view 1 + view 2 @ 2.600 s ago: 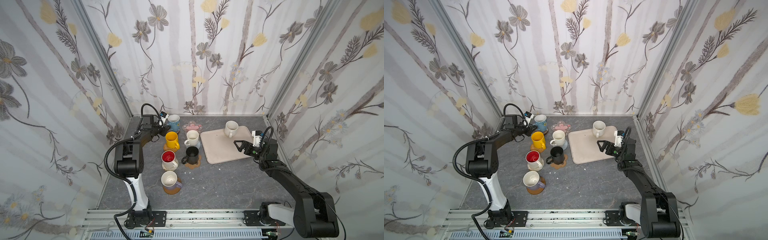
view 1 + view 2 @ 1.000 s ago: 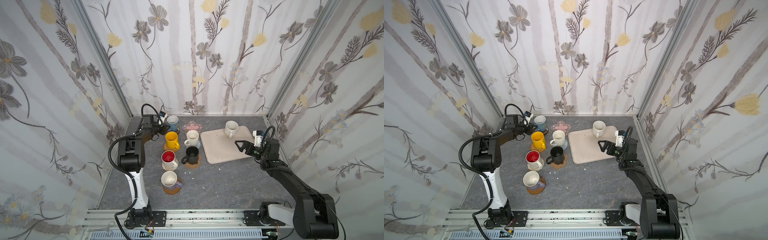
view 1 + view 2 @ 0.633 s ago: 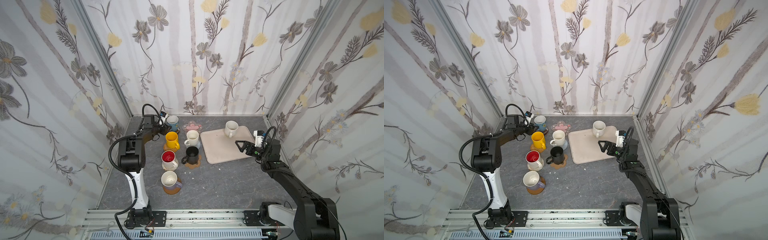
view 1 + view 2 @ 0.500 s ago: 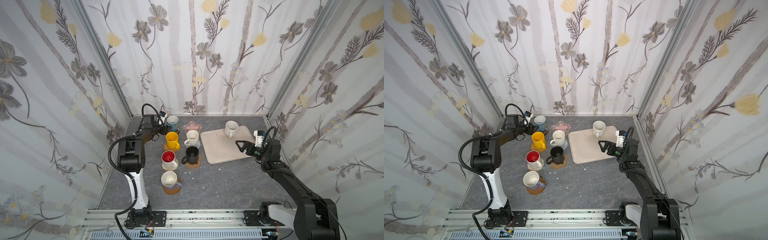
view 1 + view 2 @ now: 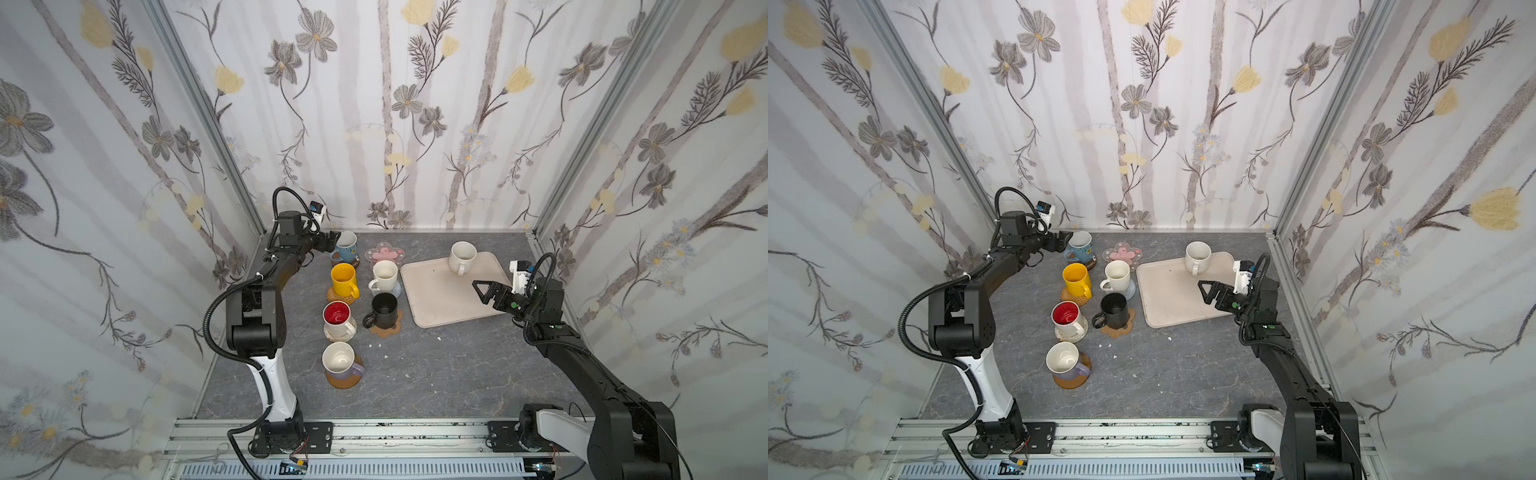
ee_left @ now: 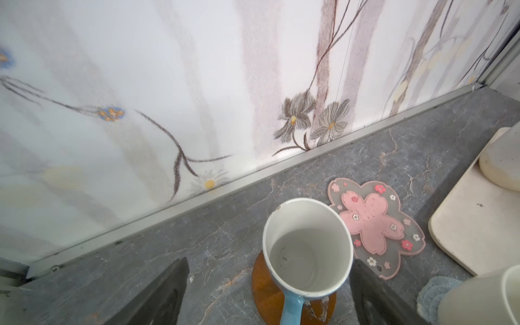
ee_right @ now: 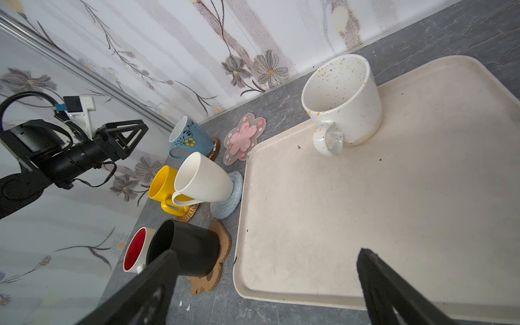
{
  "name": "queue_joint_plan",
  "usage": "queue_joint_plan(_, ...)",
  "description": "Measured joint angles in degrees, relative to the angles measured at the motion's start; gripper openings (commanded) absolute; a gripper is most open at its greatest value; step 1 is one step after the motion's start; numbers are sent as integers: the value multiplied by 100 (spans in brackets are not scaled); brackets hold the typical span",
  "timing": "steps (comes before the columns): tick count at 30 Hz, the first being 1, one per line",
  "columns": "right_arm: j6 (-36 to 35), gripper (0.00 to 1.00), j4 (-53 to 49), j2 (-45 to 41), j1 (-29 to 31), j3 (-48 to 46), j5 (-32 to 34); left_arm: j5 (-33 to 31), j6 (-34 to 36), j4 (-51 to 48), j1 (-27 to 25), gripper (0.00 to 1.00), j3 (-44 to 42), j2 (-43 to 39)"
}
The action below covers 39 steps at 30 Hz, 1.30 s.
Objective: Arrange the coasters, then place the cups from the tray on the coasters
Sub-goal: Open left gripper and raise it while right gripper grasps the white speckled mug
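Left gripper [image 6: 268,264] has let go of the light blue cup [image 6: 308,242]; right gripper [image 7: 266,253] hangs spread wide

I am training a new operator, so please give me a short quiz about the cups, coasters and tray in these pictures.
1. True or false: a cup stands on the pink coaster.
2. How many cups are on the tray? A) one B) two C) three
3. What colour is the cup nearest the left gripper?

Key:
1. False; it is bare.
2. A; only the speckled cup.
3. Blue; the blue cup.
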Motion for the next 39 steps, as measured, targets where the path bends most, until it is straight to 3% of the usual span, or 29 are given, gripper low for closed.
queue_joint_plan(6,4,99,-55,-105,-66,-4,79,74,-282,-39,-223,97,181,-431)
queue_joint_plan(10,11,89,-210,-170,-94,11,186,48,-299,-94,-619,95,181,-678)
queue_joint_plan(14,15,79,-332,-216,-98,72,380,-219,-343,-98,-1145,94,188,-787)
queue_joint_plan(25,28,75,-863,-520,221,151,1126,-1178,-625,-216,-2570,91,286,-769)
queue_joint_plan(31,293,71,-1191,-319,579,446,1751,-1764,-1342,-223,-2826,90,190,-929)
queue_joint_plan(39,544,62,-1311,748,1082,1294,2297,-2345,-2468,-243,-2933,95,-844,-2166)
